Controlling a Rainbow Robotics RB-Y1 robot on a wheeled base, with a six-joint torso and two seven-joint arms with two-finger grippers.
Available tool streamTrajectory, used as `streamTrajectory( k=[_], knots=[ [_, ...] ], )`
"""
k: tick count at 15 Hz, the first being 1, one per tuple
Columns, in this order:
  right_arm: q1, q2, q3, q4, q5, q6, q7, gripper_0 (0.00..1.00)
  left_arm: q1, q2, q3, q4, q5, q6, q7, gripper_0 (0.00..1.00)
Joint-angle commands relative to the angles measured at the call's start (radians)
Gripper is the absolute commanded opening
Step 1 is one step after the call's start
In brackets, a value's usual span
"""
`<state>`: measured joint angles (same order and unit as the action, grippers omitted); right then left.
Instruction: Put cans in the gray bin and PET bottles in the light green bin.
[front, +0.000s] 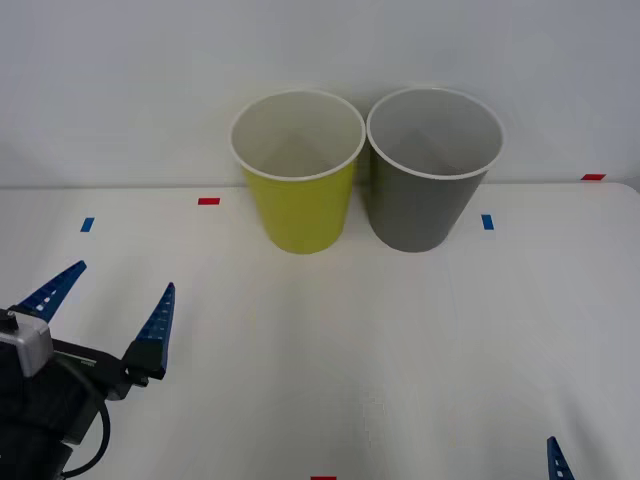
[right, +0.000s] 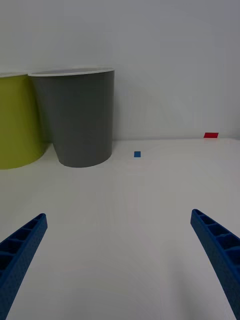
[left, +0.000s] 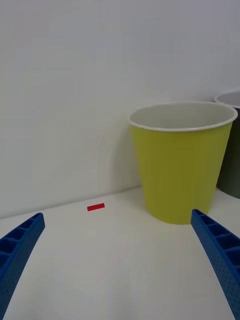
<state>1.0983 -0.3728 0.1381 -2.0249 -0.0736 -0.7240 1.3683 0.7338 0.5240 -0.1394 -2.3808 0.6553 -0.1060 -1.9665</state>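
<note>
two bins are standing side by side at the back of the white desk (front: 400, 350), against the wall — the green bin (front: 298, 172) to the left, the gray bin (front: 432, 170) to the right, rims just abt touching. both are sitting upright, pale insides showing, nothing visible in them from the front view.

the left claw (front: 110, 305) is hovering high over the desk's near-left part, well short of the bins, its blue fingers spread wide & gripping nothing. in its wrist view the green bin is sitting ahead w/ a red tape mark (left: 95, 206) on the desk beside it.

the right claw (right: 120, 250) is sitting at the near-right corner — fingers wide apart, nothing between them. the gray bin is standing ahead of it, w/ a blue mark (right: 137, 154) on the desk near the bin's base.
</note>
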Motion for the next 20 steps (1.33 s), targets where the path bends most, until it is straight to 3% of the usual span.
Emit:
streamTrajectory(
  k=[1, 5, 11, 20],
  knots=[
    [0.0, 0.0, 0.0, 0.0, 0.0, 0.0, 0.0, 1.0, 0.07, 0.042, -0.042, 0.071, -0.025, -0.161, 0.001, 1.0],
    [0.0, 0.0, 0.0, 0.0, 0.0, 0.0, 0.0, 1.0, 0.154, 0.044, -0.078, 0.163, -0.046, -0.316, 0.018, 1.0],
    [0.0, 0.0, 0.0, 0.0, 0.0, 0.0, 0.0, 1.0, 0.297, 0.044, -0.132, 0.172, -0.082, -0.409, 0.035, 1.0],
    [0.0, 0.0, 0.0, 0.0, 0.0, 0.0, 0.0, 1.0, 0.363, 0.041, -0.149, 0.172, -0.118, -0.42, 0.02, 1.0]
  ],
)
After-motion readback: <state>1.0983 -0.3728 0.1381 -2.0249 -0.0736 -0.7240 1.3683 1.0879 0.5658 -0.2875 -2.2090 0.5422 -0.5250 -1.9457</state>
